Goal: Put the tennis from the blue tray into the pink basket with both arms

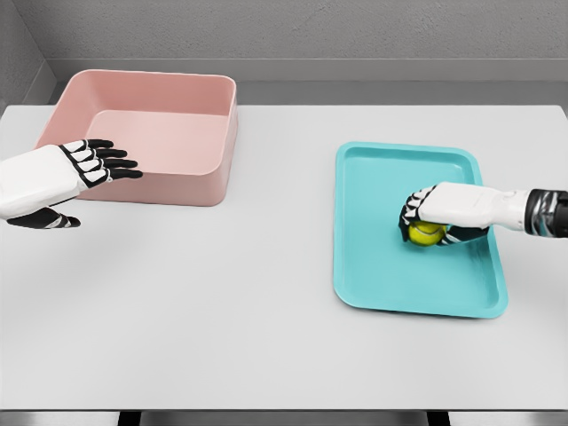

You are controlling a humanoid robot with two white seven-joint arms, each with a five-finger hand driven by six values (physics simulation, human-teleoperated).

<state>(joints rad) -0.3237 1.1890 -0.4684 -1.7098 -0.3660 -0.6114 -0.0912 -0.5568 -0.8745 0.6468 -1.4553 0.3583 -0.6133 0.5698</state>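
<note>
While the left hand [67, 182] hangs at the left edge of the frame, just in front of the pink basket [146, 135], its fingers [115, 163] are stretched out flat and released, holding nothing. The black fingertips point toward the right and overlap the basket's front wall in the picture; whether they touch it cannot be told. The thumb lies lower, apart from the other fingers, pointing along the surface [222, 302]. Only the white back of the hand and a short piece of the forearm show, coming in from the left edge at mid height.

The pink basket sits in the upper left of the frame, a deep open box with rounded corners, resting on the pale grey surface near its far edge.

Further right, well apart from the basket, the blue tray [390, 284] lies flat in the right half of the frame, its long side running from the far edge toward the near one. The tennis ball [425, 233] rests inside the tray, a little right of its middle, yellow-green and partly hidden.

Over it, the right hand [435, 217] is clenched around the ball from above, the curled fingers covering its top and left side, the thumb wrapping below on the right, so that only the lower front of the ball shows. The right forearm reaches in level from the right edge of the frame, white up to a dark wrist band near the border, and crosses over the tray's right rim.
</note>
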